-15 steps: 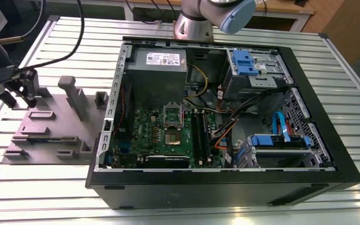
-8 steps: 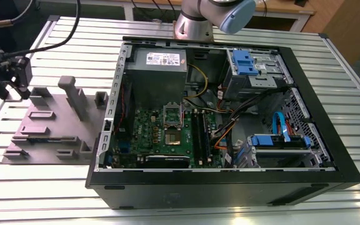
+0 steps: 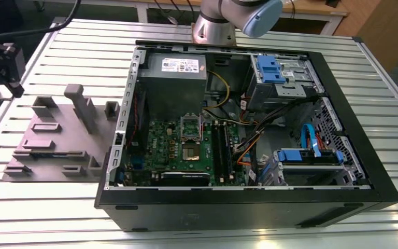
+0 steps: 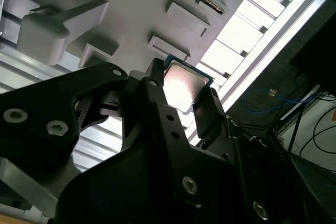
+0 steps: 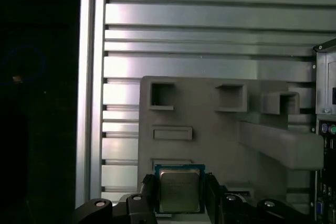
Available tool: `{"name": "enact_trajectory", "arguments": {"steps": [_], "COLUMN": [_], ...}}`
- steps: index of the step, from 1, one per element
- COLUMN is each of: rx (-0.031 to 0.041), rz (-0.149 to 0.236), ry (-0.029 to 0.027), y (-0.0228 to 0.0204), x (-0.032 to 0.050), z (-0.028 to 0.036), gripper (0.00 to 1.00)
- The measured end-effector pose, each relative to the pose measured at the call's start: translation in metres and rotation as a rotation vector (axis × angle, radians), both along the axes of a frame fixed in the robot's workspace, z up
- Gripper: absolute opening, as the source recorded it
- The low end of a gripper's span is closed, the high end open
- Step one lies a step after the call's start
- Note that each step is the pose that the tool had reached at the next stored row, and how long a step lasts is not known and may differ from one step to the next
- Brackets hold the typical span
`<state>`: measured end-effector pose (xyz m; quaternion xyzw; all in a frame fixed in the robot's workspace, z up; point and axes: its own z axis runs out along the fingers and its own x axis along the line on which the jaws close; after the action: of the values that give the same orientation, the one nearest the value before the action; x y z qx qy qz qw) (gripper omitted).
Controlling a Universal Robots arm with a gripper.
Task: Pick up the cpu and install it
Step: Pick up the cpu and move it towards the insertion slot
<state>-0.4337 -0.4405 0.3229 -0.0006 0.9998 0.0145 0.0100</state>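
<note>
The cpu [image 5: 179, 187], a small square chip with a silvery top and a thin green rim, sits between my gripper's [image 5: 180, 195] two black fingers [image 5: 148, 190], which are shut on its opposite edges. In the second wrist view the cpu [image 4: 184, 83] hangs above the grey holder tray [image 4: 142, 9], held by the gripper [image 4: 184, 95]. In the exterior view the gripper [image 3: 4, 72] is at the far left, over the table's edge beside the grey tray [image 3: 54, 140]. The motherboard [image 3: 185, 150] lies in the open computer case, with its socket [image 3: 191, 150] near the middle.
The open black computer case [image 3: 233, 199] takes up the middle and the exterior view's right. It holds a power supply [image 3: 174, 67], blue drive bays [image 3: 275, 70] and loose cables. The arm's base [image 3: 216, 26] stands behind the case. The slatted metal table [image 3: 60, 207] runs underneath.
</note>
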Motion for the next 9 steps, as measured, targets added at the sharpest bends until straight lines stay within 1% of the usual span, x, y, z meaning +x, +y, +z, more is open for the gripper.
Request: {"name": "enact_trajectory", "arguments": {"steps": [4,9], "rx": [0.0000,0.0000], "rz": [0.000,0.000], "ry": [0.0001,0.0001], "y": [0.0001,0.0002], "x": [0.0000,0.0000], "z": [0.0155,0.0296], "gripper": [0.47,0.47]}}
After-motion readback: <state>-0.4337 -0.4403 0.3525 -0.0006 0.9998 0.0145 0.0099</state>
